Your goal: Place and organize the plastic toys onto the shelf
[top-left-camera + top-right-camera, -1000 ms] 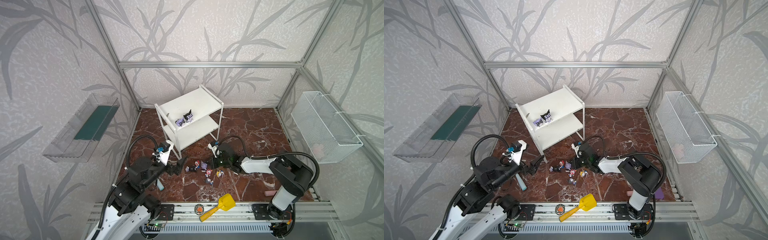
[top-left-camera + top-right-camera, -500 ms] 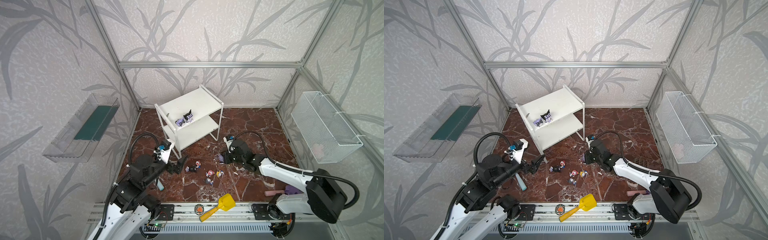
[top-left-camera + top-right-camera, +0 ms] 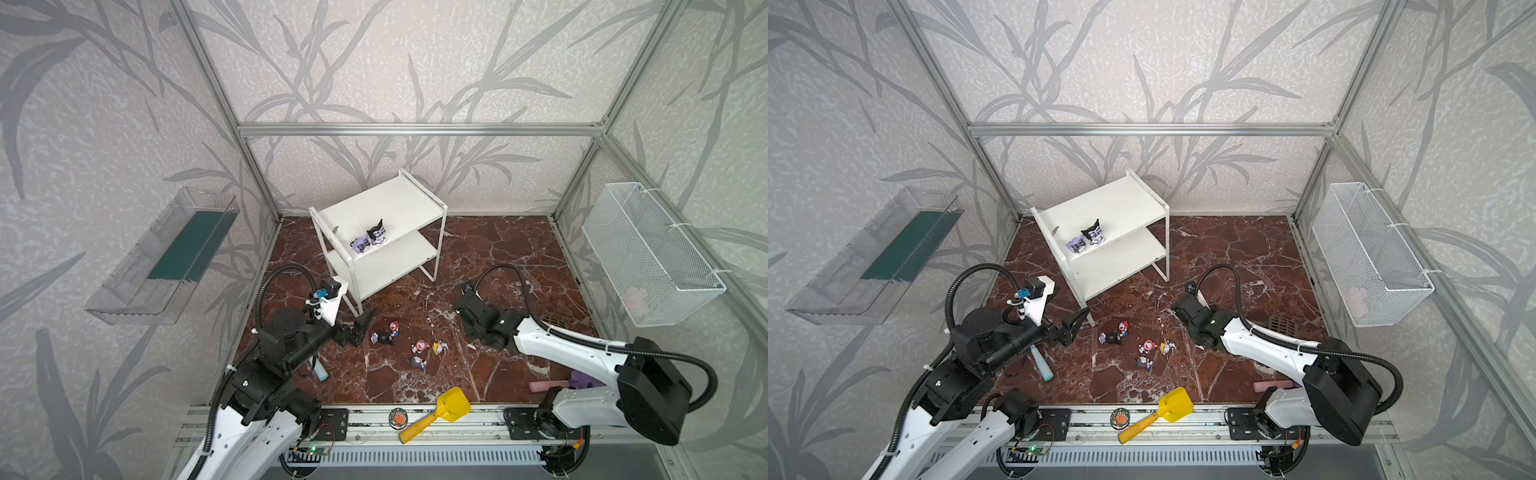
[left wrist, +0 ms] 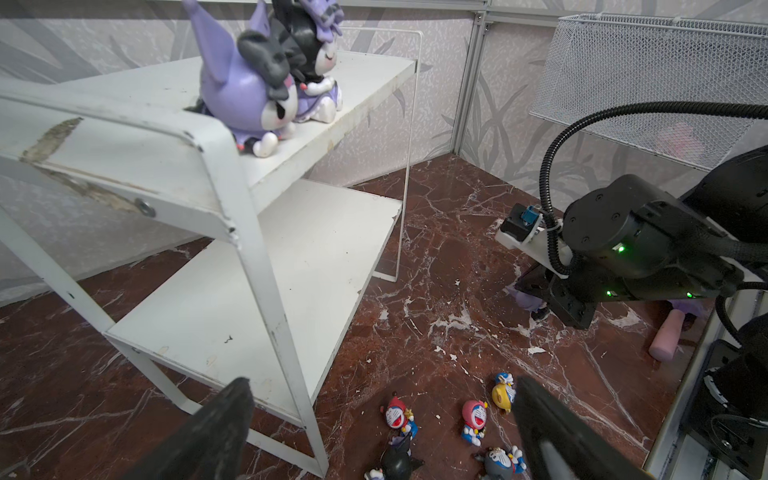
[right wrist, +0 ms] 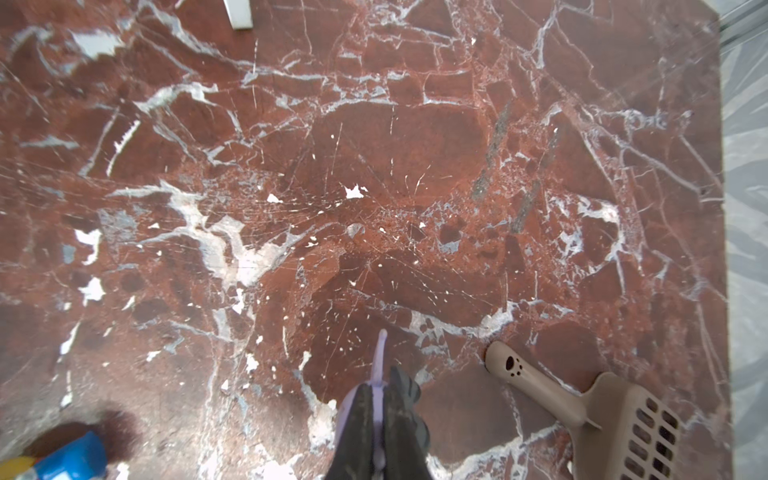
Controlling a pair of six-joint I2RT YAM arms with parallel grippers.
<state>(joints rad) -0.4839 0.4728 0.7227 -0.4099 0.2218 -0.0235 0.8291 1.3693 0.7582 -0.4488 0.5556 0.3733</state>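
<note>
Slippage is risked: purple toy [image 5: 379, 357] is pinched only by its thin ear in clenched right fingers [image 5: 362, 419], near worktop [image 5: 374, 145], right of shelf [image 3: 399, 199]; left fingers [image 4: 216, 432] are spread wide.

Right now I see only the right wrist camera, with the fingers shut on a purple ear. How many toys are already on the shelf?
Observer: Two purple-and-black figurines stand side by side on the top board of the shelf.
Operator: Is the lower board free for my purple toy?
Observer: No toy shows on it.
Operator: What is the left gripper doing?
Observer: It is open, facing five loose figurines on the floor beside the shelf's front leg.
</note>
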